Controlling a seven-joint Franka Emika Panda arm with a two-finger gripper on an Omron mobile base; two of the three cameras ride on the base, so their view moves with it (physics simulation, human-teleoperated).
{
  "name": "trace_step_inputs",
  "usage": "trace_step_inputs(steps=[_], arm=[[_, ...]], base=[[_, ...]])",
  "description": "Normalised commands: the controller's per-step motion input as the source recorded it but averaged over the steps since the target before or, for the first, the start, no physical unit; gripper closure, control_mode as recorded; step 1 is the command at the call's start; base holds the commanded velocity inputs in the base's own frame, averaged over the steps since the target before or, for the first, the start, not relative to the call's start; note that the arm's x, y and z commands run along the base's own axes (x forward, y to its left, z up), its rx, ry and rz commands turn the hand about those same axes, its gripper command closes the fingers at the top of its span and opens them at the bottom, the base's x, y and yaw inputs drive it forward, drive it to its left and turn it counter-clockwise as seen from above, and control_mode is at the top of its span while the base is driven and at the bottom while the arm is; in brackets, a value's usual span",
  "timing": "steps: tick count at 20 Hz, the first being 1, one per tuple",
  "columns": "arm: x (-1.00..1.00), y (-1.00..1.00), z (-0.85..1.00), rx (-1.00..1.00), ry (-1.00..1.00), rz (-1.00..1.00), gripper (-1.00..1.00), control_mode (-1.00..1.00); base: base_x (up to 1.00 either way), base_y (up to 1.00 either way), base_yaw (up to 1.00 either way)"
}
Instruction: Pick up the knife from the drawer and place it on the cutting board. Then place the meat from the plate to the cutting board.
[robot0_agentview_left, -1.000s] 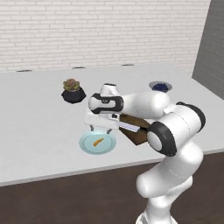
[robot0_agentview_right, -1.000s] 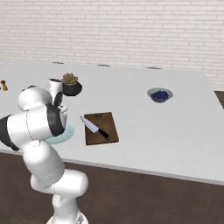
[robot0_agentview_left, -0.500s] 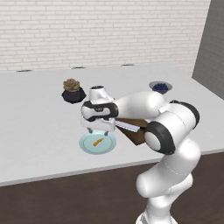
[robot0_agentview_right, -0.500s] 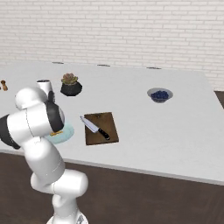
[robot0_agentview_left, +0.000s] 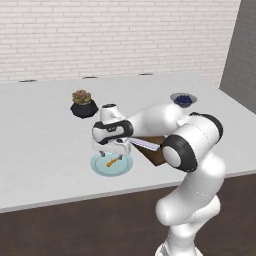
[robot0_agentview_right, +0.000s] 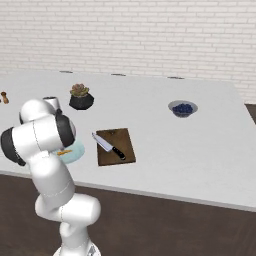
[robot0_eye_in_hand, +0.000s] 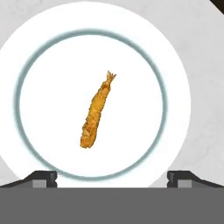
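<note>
Currently the gripper (robot0_agentview_left: 110, 152) hangs directly over the plate (robot0_agentview_left: 125, 167), pointing down, fingers (robot0_eye_in_hand: 43, 177) spread wide apart and grasping nothing; both tips sit at the plate's near rim in the hand view, one at each side. Meat (robot0_eye_in_hand: 95, 113) lies near the plate's centre, a thin orange-brown piece, lengthwise between the two tips and clear of both. In the left base view the meat (robot0_agentview_left: 113, 160) shows just under the gripper, not touched.

Plate (robot0_agentview_right: 76, 149) sits on the tabletop (robot0_agentview_left: 40, 130) close to its front edge, just left of the cutting board (robot0_agentview_right: 116, 146); in the right base view the arm covers most of it. Knife (robot0_agentview_right: 108, 145) is on the cutting board, lying diagonally, blade toward the far left corner, black handle toward the near right. In the left base view the blade (robot0_agentview_left: 145, 144) pokes out from behind the forearm, board (robot0_agentview_left: 152, 155) mostly hidden.

Also on the tabletop: potted succulent (robot0_agentview_left: 82, 103) behind the plate, grey dish with dark blue contents (robot0_agentview_right: 183, 108) far right, well apart from the board, and a small brown item (robot0_agentview_right: 4, 97) at the left edge, too small to identify.
</note>
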Motion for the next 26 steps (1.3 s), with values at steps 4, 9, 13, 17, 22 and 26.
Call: trace_step_inputs(steps=[4, 9, 13, 17, 22, 26], arm=[[0.0, 0.0, -0.44, 0.0, 0.0, 0.0, -1.0, -1.0], [0.08, 0.0, -0.27, 0.0, 0.0, 0.0, -1.0, -1.0], [0.03, 0.0, -0.01, 0.0, 0.0, 0.0, -1.0, -1.0], [0.03, 0.0, -0.04, 0.0, 0.0, 0.0, -1.0, -1.0], [0.02, 0.0, -0.12, 0.0, 0.0, 0.0, -1.0, -1.0], [0.16, 0.0, -0.15, 0.0, 0.0, 0.0, -1.0, -1.0]], base=[[0.0, 0.0, 0.0], [0.0, 0.0, 0.0], [0.0, 0.0, 0.0], [0.0, 0.0, 0.0], [0.0, 0.0, 0.0], [0.0, 0.0, 0.0]])
